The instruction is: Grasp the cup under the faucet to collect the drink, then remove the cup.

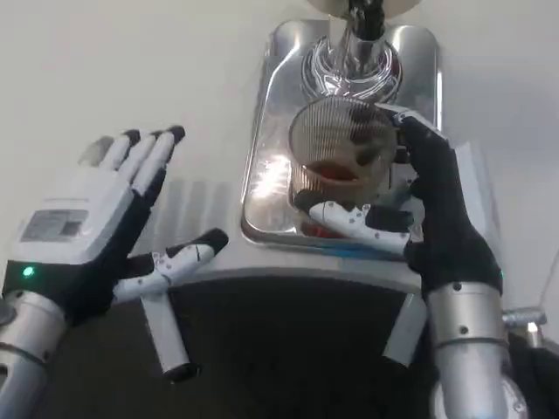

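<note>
right hand (410, 209) grips the cup (342, 144) under the faucet (360, 39).

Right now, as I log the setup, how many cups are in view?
1. The ribbed clear cup is held above the metal tray under the faucet, with the right hand wrapped around it. The left hand holds nothing.

Silver forearms w/ screws, left hand (96, 227) white-backed, green LED, blk fingertips
</note>
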You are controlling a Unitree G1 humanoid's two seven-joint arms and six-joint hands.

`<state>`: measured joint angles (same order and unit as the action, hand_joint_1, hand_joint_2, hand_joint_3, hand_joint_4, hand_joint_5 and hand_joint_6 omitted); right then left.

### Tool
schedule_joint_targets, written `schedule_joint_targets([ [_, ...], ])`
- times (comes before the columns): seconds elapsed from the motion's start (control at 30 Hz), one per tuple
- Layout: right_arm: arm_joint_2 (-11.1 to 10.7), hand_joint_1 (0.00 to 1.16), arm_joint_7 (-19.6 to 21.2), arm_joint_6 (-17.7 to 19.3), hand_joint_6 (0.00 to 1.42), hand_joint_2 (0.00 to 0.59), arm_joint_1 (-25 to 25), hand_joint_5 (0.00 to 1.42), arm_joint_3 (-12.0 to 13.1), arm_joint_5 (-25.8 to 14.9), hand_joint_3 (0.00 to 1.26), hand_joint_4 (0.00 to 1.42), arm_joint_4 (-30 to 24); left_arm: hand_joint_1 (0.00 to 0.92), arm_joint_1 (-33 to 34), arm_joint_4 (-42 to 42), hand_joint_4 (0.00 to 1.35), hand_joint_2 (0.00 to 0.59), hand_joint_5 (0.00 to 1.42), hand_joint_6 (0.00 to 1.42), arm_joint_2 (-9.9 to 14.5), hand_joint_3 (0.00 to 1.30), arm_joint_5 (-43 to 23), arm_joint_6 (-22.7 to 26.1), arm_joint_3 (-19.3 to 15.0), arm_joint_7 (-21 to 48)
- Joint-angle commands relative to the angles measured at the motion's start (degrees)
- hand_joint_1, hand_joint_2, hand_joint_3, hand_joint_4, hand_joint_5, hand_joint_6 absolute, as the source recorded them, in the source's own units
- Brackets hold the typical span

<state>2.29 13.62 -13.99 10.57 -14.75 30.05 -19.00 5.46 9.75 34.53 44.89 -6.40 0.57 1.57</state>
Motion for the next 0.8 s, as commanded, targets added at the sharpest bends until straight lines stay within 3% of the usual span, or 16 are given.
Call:
schedule_joint_targets([
  [0.03,-0.3,1.16,-2.2,1.5,1.07,0.340,-3.1,0.79,-1.0,-0.2,0.71,0.71,-6.8,0.000,-0.7,-0.6,0.00,0.152,0.00,0.00,4.0,0.00,2.0,-1.0,0.5,1.5],
  [0.13,-0.9,1.16,-4.7,1.0,1.07,0.340,-6.0,0.79,-1.2,-0.8,0.72,0.71,-11.2,0.000,-0.3,-1.9,0.00,0.149,0.00,0.00,6.6,0.00,1.7,-2.7,0.4,1.4],
  [0.33,-1.6,1.16,-8.5,0.5,1.07,0.336,-9.3,0.79,-1.2,-1.4,0.72,0.71,-15.9,0.000,0.3,-3.2,0.00,0.133,0.00,0.00,9.5,0.00,1.4,-5.4,0.6,1.0],
  [0.5,-2.9,1.16,-12.4,-0.4,1.08,0.334,-11.9,0.79,0.2,-2.7,0.72,0.72,-20.7,0.000,-0.4,-1.3,0.00,0.129,0.00,0.00,12.4,0.00,1.6,-8.1,0.1,1.9],
  [0.8,-6.7,1.16,-20.3,-2.0,1.09,0.333,-15.5,0.79,3.9,-7.5,0.72,0.73,-28.2,0.000,-5.1,5.5,0.00,0.116,0.00,0.00,13.5,0.00,0.4,-9.2,-3.3,4.1],
])
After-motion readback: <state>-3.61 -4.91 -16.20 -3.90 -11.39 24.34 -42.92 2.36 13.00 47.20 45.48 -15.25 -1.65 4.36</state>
